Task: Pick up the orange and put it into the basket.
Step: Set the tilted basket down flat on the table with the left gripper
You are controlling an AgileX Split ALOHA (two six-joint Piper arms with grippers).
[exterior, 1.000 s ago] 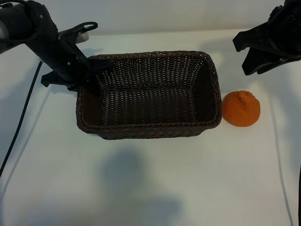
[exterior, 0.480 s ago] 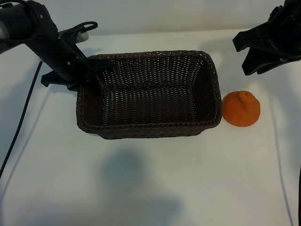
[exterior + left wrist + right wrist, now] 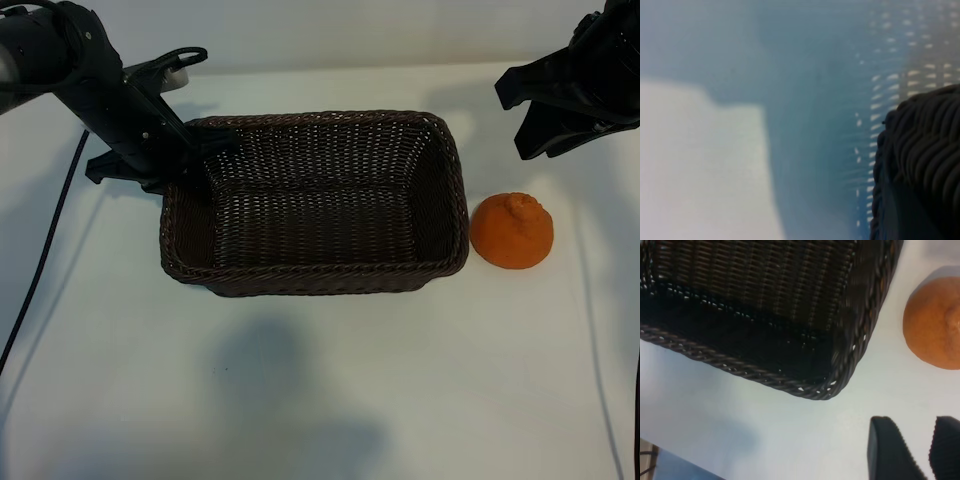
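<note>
The round, bumpy orange fruit (image 3: pixel 512 231) lay just beside the dark woven basket (image 3: pixel 440 268), below the nearer right pincer (image 3: pixel 545 125), part-open and empty.

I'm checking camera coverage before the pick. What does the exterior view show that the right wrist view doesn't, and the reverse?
Only the exterior view shows the whole basket, the left hand gripping its far left rim, and the orange's raised knob. Only the right wrist view shows the right hand up close, its fingertips slightly apart over bare table with nothing between them. Both show the basket empty and the orange on the table beside its right end, apart from it.
</note>
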